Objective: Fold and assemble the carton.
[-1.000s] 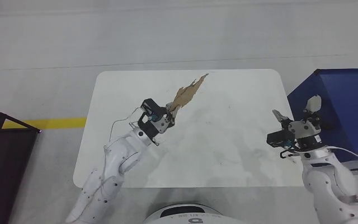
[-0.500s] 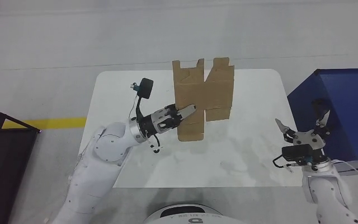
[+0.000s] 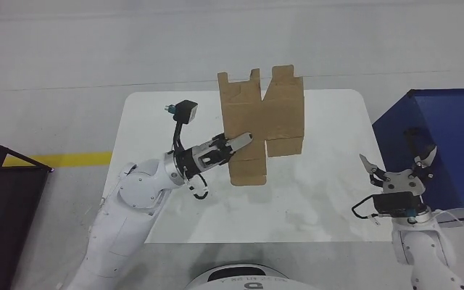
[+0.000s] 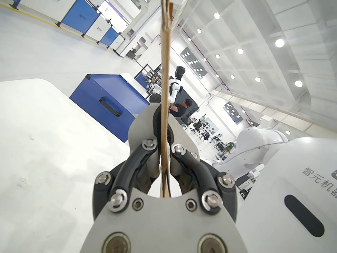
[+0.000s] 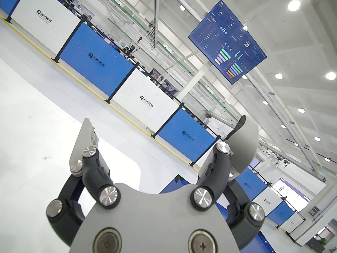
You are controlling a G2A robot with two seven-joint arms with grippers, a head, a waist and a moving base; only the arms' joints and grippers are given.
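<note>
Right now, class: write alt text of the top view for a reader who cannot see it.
The left pincer holds a flat cardboard carton above the white table. The right pincer is open near the table's edge.

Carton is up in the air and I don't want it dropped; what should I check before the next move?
1. Left gripper grips carton: ok, jaws shut on its edge.
2. Carton lifted off the table: ok.
3. Carton flat, nothing folded yet: ok.
4. Right gripper free: ok, jaws open and empty.
5. Right gripper beside carton to help: not ok, it sits apart at the table's right edge.
6. Grip firmness: cannot tell.
</note>
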